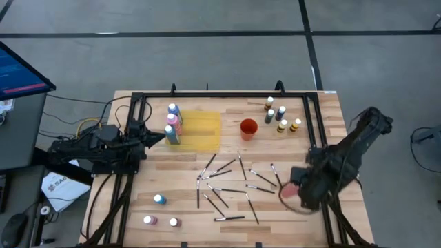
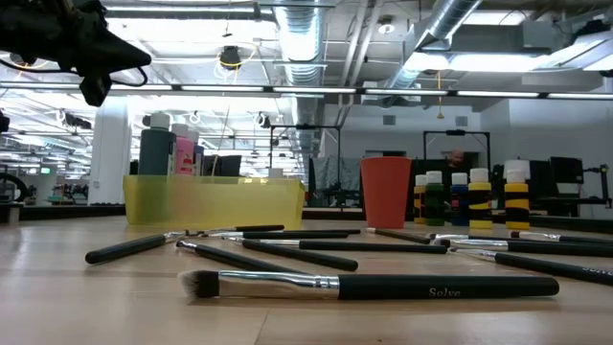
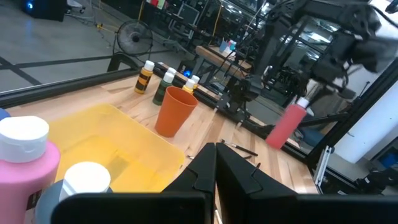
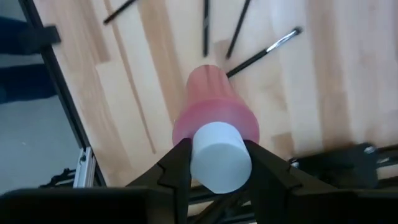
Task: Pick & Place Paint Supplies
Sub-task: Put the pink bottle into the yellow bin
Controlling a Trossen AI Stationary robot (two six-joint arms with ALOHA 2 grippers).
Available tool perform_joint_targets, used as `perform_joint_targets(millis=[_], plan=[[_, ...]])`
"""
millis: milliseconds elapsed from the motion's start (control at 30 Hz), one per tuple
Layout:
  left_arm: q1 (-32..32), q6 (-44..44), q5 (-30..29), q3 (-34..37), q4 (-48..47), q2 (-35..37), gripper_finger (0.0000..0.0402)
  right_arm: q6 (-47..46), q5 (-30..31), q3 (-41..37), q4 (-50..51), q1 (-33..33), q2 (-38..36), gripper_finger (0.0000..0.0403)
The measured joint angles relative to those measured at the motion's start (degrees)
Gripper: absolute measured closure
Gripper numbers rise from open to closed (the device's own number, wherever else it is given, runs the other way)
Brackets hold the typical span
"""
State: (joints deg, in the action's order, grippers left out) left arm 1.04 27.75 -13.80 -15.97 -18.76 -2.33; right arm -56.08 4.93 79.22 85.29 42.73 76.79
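Wooden tabletop (image 1: 138, 200) is strewn with brushes (image 1: 227, 184) just beside the right gripper (image 4: 214, 158), by which a pink bottle (image 4: 214, 115) is clamped at its white cap. Ahead of the closed left gripper (image 3: 214, 171), a yellow tray (image 1: 201, 129) lies.

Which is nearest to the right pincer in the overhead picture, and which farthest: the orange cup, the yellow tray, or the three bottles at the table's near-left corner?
From the right pincer, shut on a pink bottle:
1. Orange cup, mid-table, toward the back.
2. Yellow tray, left of the cup.
3. Three corner bottles, far left, front edge.
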Motion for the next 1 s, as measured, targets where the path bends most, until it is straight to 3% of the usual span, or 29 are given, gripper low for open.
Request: perform_joint_targets(millis=[167,433,733,1000], plan=[[0.00,0.20,0.11,0.00,0.00,0.00,0.0401,10.40,-0.07,0.59,-0.21,-10.41,-1.73,0.0290],[0.00,0.22,0.08,0.00,0.00,0.00,0.0401,30.48,0.09,3.85,-3.10,-26.48,2.07,0.0290],[-0.02,0.22,0.04,0.00,0.17,0.00,0.0401,48.67,0.09,13.69,-10.24,-39.14,11.58,0.0290],[-0.02,1.03,0.06,0.00,0.50,0.00,0.0401,55.09,0.09,27.41,-16.66,-46.74,23.67,0.0290]])
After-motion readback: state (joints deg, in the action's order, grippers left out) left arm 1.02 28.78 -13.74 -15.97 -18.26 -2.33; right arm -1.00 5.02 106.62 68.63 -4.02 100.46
